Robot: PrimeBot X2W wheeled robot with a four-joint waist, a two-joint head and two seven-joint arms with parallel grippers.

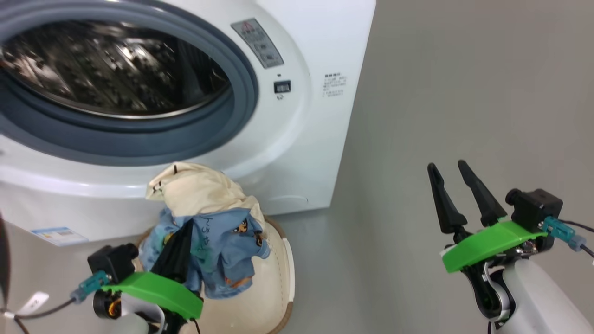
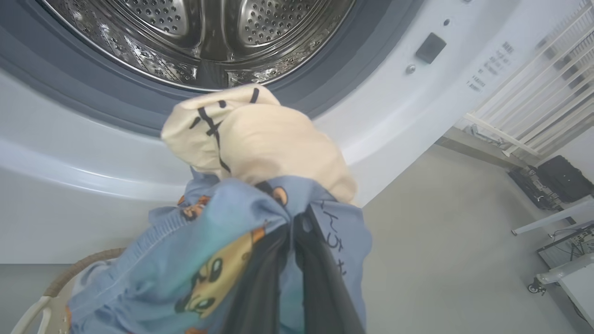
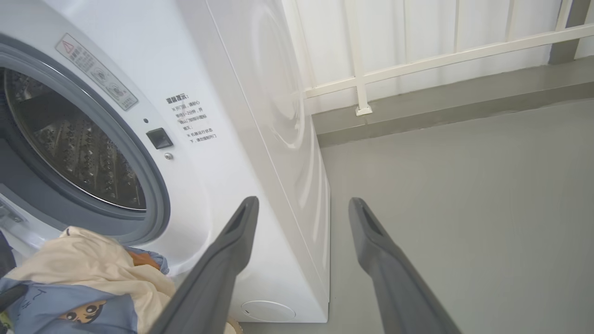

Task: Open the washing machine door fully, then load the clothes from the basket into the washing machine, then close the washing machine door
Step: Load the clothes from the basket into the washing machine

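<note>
1. The clothes (image 1: 209,218) are shown as one bundle at 7 o'clock in the head view. A cream-white piece is piled on top, and light blue bear-printed fabric is draped beneath it.
2. The bundle is clamped by the left gripper (image 2: 296,227). Its two dark fingers are pressed close together, and blue fabric is folded over them on both sides.
3. The basket (image 1: 264,301) is seen directly beneath the bundle, at 6 o'clock in the head view. The blue hem overlaps its cream wall, but whether the hem touches the basket cannot be told from this angle.
4. The washing machine (image 1: 297,139) stands just behind the basket. Its round opening is uncovered, at 10 to 11 o'clock in the head view.
5. The perforated steel drum (image 1: 111,69) is exposed inside the opening and is ringed by the grey rubber seal (image 1: 139,144). In the left wrist view the top of the cream piece is seen level with the lower lip of the seal.
6. A blue label sticker (image 1: 58,235) is fixed low on the machine front, at 9 o'clock from the bundle.
7. The right gripper (image 1: 446,165) is held at 4 o'clock in the head view, well apart from the machine and the clothes. Its fingers are spread wide, nothing is held between them, and the grey floor (image 1: 464,93) is seen behind them.
</note>
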